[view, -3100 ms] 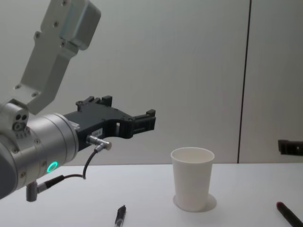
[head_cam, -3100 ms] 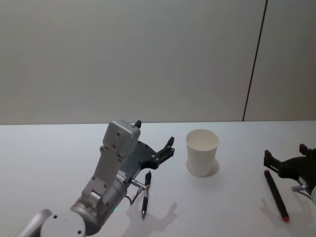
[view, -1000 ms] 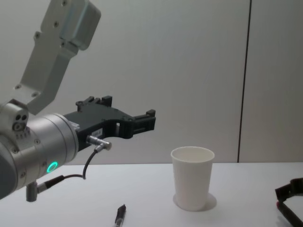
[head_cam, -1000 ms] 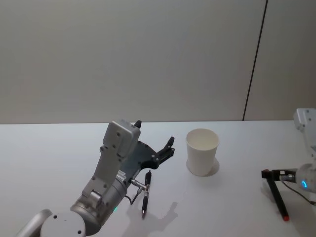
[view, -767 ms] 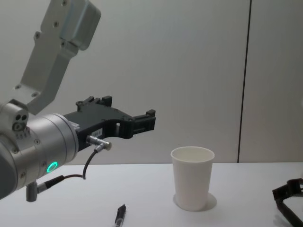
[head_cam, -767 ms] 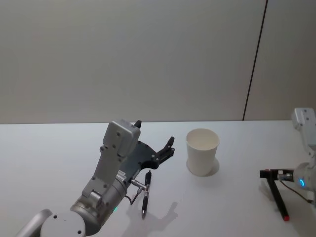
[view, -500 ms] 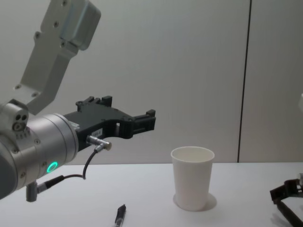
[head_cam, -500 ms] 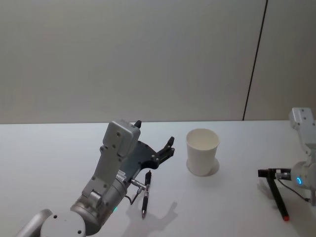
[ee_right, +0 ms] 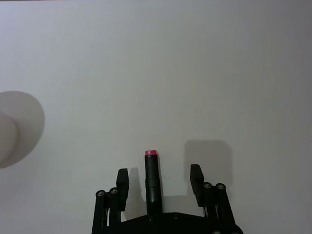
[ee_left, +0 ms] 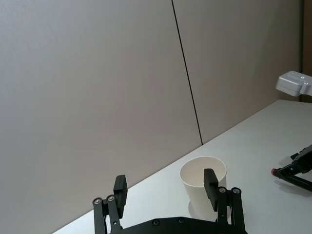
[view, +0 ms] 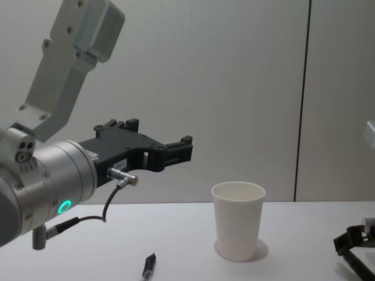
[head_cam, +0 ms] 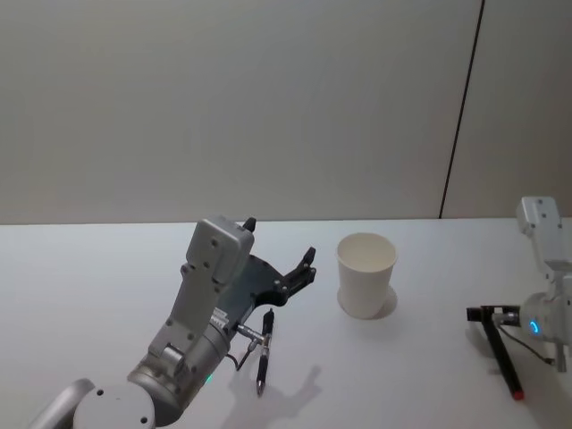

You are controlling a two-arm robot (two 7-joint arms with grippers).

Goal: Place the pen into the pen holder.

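Two pens lie on the white table [head_cam: 98, 286]. A black pen with a red end [head_cam: 503, 359] is at the right; its red tip [ee_right: 151, 153] pokes out between the spread fingers of my right gripper [ee_right: 159, 176]. That open gripper [head_cam: 483, 314] points down over the pen's far end, low at the chest view's right edge [view: 350, 244]. The other pen, black and silver, lies beside my left arm. The pen holder, a white paper cup [head_cam: 365, 274], stands upright between them. My left gripper [head_cam: 297, 273] hovers open and empty, aimed toward the cup [ee_left: 197, 174].
The left arm's silver body [head_cam: 201, 304] rises over the table's near left part. A plain wall with a dark vertical seam [head_cam: 460, 107] stands behind the table.
My right gripper has turned from level to pointing down, dropped over the red-ended pen's far end and crept slightly left. The left arm, the cup and the black pen have not moved.
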